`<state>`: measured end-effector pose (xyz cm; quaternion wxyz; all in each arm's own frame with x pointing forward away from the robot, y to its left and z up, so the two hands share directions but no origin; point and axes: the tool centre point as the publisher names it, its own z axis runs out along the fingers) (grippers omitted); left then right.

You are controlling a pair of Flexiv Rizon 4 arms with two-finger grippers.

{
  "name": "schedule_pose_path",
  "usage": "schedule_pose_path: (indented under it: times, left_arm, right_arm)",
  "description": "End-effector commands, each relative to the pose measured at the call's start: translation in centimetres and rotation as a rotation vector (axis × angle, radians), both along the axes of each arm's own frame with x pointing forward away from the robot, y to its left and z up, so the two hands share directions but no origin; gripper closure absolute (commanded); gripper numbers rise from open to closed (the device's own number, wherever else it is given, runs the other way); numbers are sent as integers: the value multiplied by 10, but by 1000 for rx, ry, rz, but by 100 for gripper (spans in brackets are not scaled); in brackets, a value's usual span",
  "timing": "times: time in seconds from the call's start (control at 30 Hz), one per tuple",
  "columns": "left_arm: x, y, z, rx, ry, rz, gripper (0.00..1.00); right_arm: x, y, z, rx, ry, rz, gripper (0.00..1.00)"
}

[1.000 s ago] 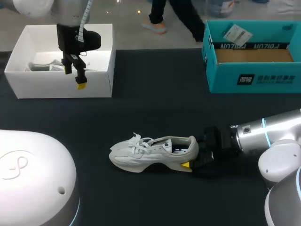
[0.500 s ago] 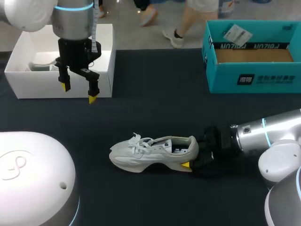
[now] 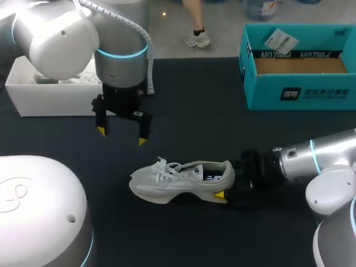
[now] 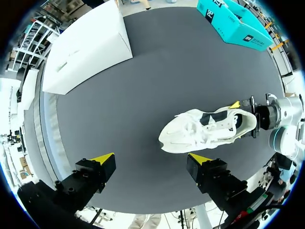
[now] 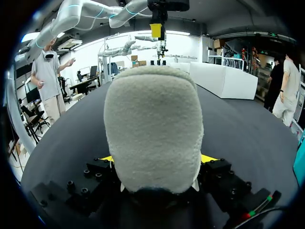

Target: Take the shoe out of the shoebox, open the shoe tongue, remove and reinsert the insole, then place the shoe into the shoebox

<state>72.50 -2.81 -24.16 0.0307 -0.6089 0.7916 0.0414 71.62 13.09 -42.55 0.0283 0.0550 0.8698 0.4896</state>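
A white sneaker [image 3: 181,181] lies on its sole on the black table [image 3: 183,100], toe pointing left. My right gripper [image 3: 228,189] comes in from the right and is shut on its heel. In the right wrist view the heel [image 5: 152,129] fills the gap between the yellow tips of the right gripper [image 5: 155,160]. My left gripper [image 3: 121,136] hangs open above the table, just behind and left of the toe, holding nothing. In the left wrist view the sneaker [image 4: 205,131] lies ahead of the open left gripper [image 4: 151,158], nearer one finger. The teal shoebox [image 3: 295,83] stands at the back right.
A white open box [image 3: 61,100] stands at the back left, partly behind my left arm; it shows as the white box [image 4: 86,47] in the left wrist view. A white rounded robot housing [image 3: 39,211] fills the front left corner.
My left arm has swung from above the white box forward and to the right, toward the sneaker, turning its open gripper. The right gripper and the sneaker have not moved.
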Motion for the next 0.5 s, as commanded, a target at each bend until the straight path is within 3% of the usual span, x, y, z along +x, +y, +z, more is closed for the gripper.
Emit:
schedule_pose_path:
  times: [0.03, 0.37, 0.5]
  left_arm:
    - [-4, -13, -13, -14, -15, -9, 0]
    - [-22, -66, -28, -17, 63, -82, 0]
    - [-22, -66, -28, -17, 63, -82, 0]
  right_arm:
    - [0, 3, 0, -8, 1, -1, 100]
    - [0, 3, 0, -8, 1, -1, 100]
    - [0, 3, 0, -8, 1, -1, 100]
